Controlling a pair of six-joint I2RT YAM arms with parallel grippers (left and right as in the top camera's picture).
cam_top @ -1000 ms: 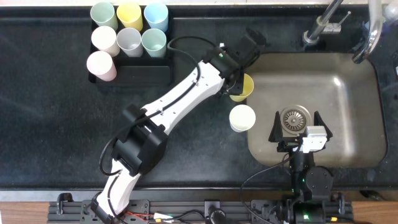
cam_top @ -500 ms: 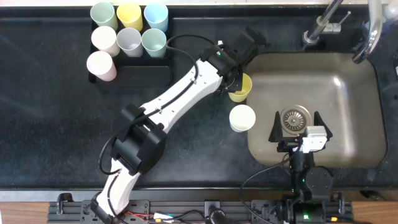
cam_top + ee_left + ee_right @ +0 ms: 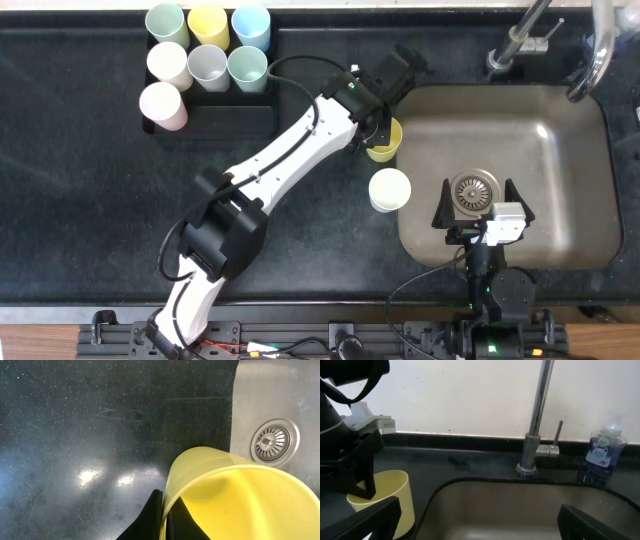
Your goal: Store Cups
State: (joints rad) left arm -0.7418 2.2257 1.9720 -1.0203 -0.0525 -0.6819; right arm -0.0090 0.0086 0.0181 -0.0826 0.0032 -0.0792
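Note:
A yellow cup [image 3: 387,141] is upright at the sink's left rim, with my left gripper [image 3: 377,127] shut on its rim. In the left wrist view the fingers [image 3: 156,519] pinch the wall of the yellow cup [image 3: 235,500], one inside and one outside. A cream cup [image 3: 389,189] stands on the counter just nearer than it. Several pastel cups [image 3: 208,45] partly fill a black tray [image 3: 235,118] at the far left. My right gripper [image 3: 476,200] sits open over the sink near the drain. Its wrist view catches the yellow cup [image 3: 387,496] and the left gripper [image 3: 351,462].
The steel sink [image 3: 560,160] takes up the right side, its drain [image 3: 274,441] near the middle. A faucet [image 3: 536,420] and a blue soap bottle [image 3: 603,450] stand behind it. Dark speckled counter [image 3: 90,210] lies open between the tray and the sink.
My left gripper has closed on the rim of the yellow cup. The right arm has stayed still.

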